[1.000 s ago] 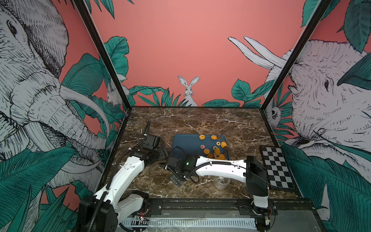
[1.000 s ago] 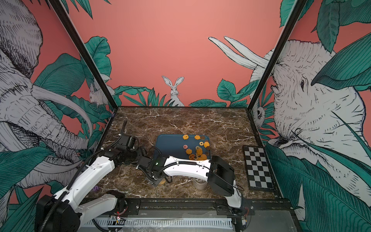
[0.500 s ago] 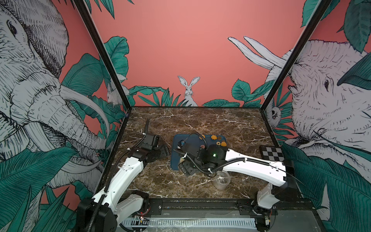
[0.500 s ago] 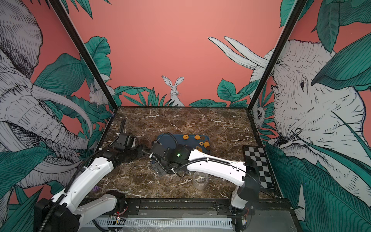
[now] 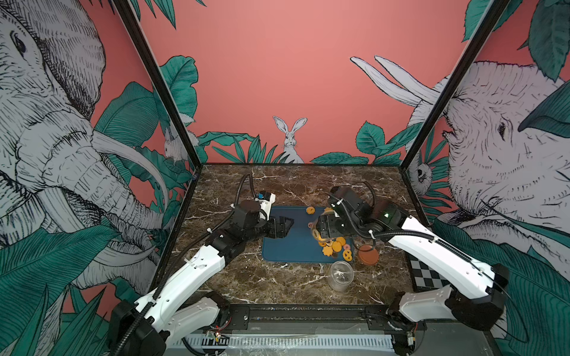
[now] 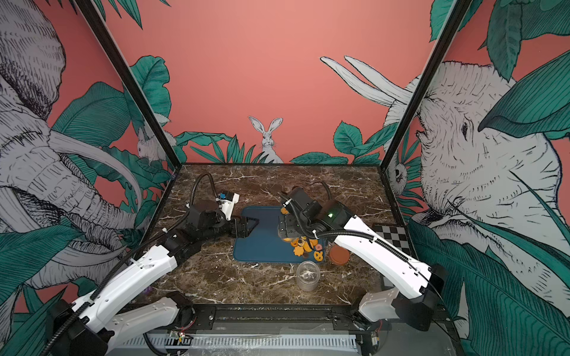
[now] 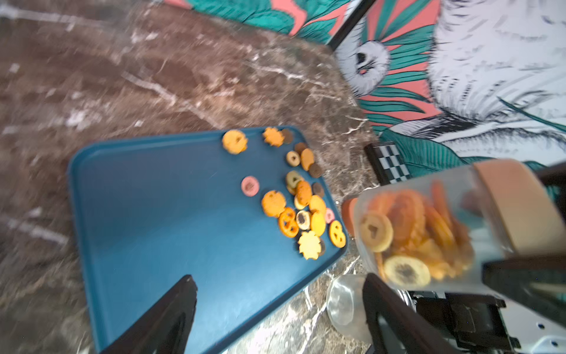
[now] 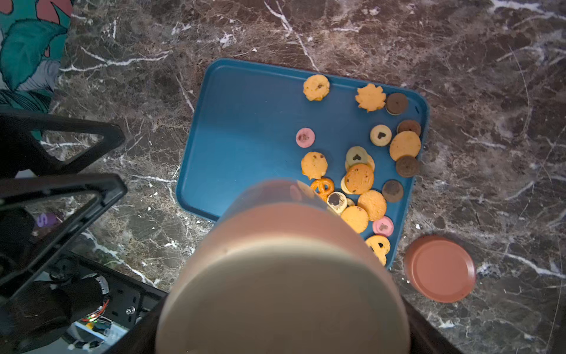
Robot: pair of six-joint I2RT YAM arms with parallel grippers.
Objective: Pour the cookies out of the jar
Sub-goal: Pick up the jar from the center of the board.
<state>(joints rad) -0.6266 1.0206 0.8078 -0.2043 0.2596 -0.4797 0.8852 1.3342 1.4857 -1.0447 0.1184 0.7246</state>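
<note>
My right gripper (image 5: 324,229) (image 8: 281,331) is shut on the jar (image 7: 428,226) (image 6: 285,234), a clear one full of orange cookies with a cream lid (image 8: 281,291) on it. It hangs tilted above the right part of the blue tray (image 5: 287,249) (image 8: 245,128). Several loose cookies (image 5: 334,245) (image 8: 361,184) (image 7: 303,208) lie along that side of the tray. My left gripper (image 5: 285,226) (image 7: 279,277) is open and holds nothing, hovering over the tray's left part.
An empty clear jar (image 5: 340,276) (image 6: 307,275) stands upright on the marble just in front of the tray. A brown lid (image 5: 368,255) (image 8: 439,268) lies flat off the tray's front right corner. A checkerboard (image 5: 427,274) sits by the right wall.
My right arm has swung from the tray's front left across to its right side, carrying the jar. The left gripper has edged out over the tray.
</note>
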